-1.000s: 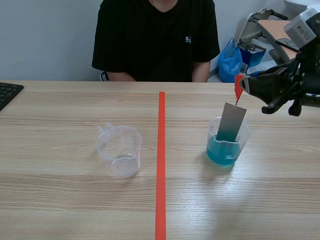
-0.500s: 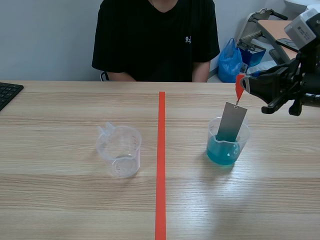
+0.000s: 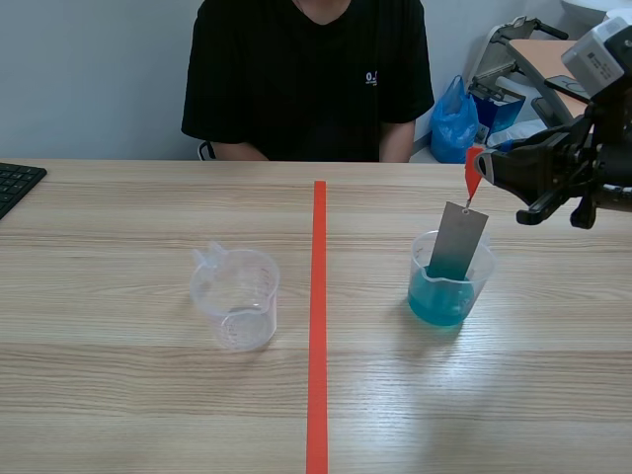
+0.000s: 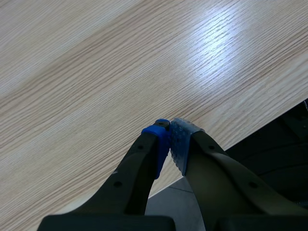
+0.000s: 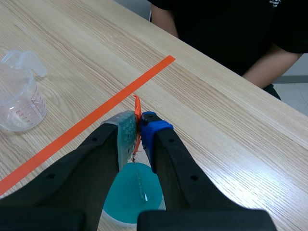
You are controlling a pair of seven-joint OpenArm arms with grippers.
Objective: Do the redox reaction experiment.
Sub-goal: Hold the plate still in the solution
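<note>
A clear beaker (image 3: 449, 284) of blue liquid stands right of the tape line. A grey metal strip (image 3: 457, 241) hangs into it, its lower end in the liquid. The strip hangs from an orange-red tag (image 3: 471, 169), and my right gripper (image 3: 484, 163) is shut on that tag above the beaker. From the right wrist, the tag (image 5: 137, 115) sits pinched between the pads, with the blue liquid (image 5: 132, 192) straight below. An empty clear measuring cup (image 3: 235, 296) stands left of the line. My left gripper (image 4: 169, 142) is shut on nothing, over bare table near its edge.
A person in a black shirt (image 3: 308, 79) sits across the table. A keyboard corner (image 3: 15, 184) lies at the far left. The table edge (image 4: 250, 130) runs just ahead of the left gripper. The empty cup (image 5: 19, 96) shows beyond the tape in the right wrist view.
</note>
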